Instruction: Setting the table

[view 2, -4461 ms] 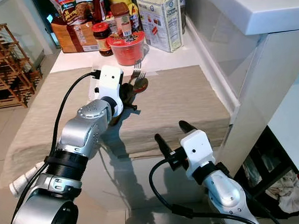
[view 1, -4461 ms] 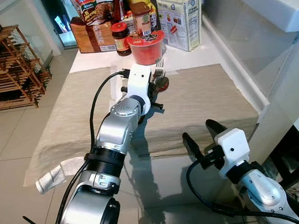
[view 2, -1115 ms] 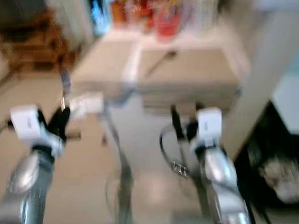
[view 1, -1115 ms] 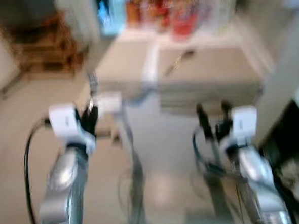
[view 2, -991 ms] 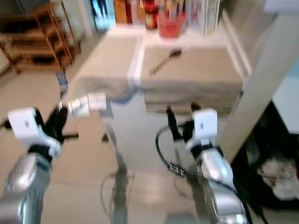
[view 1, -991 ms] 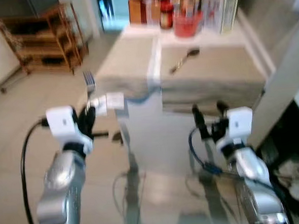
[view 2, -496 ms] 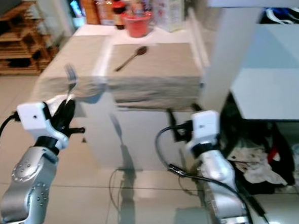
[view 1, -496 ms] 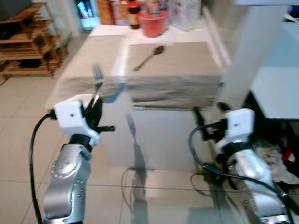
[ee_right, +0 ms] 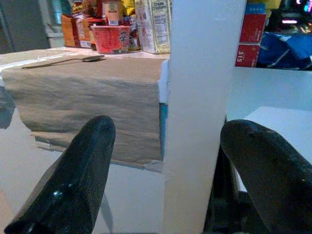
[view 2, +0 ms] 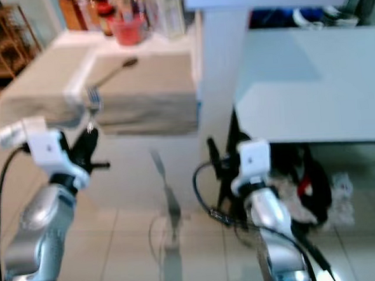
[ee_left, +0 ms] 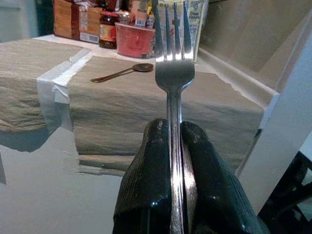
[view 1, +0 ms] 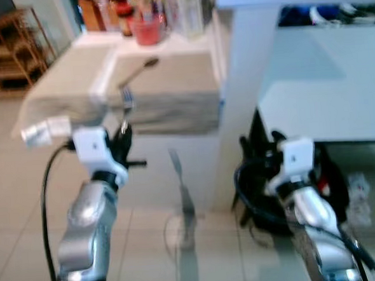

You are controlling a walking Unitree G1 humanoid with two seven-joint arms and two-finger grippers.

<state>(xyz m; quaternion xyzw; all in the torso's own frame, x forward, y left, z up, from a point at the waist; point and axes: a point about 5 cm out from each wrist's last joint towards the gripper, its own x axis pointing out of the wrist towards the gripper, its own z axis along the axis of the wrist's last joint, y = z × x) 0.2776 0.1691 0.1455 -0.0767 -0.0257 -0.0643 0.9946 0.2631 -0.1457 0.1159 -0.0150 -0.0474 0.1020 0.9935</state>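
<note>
A silver fork (ee_left: 173, 73) stands upright, tines up, with my left gripper (ee_left: 174, 141) shut on its handle. In the left eye view the left gripper (view 1: 122, 139) is held out in front of the near edge of the beige cloth-covered table (view 1: 172, 97), clear of it, and the fork (view 1: 127, 98) rises above it. A spoon (view 1: 138, 68) lies on the cloth towards the back; the same spoon (ee_left: 119, 73) lies beyond the tines. My right gripper (view 1: 259, 140) is open and empty, low beside a white pillar (view 1: 241, 80).
A red cup (view 1: 146, 31), jars and cartons stand at the table's far end. A white tabletop (view 1: 325, 94) lies to the right of the pillar, with dark clutter beneath it. A wooden rack (view 1: 4, 56) stands at the far left. Tiled floor lies below.
The whole view has swung right, so the cloth table sits further left and the white tabletop has come in. My left gripper still holds the fork, taken off the cloth where the spoon stays.
</note>
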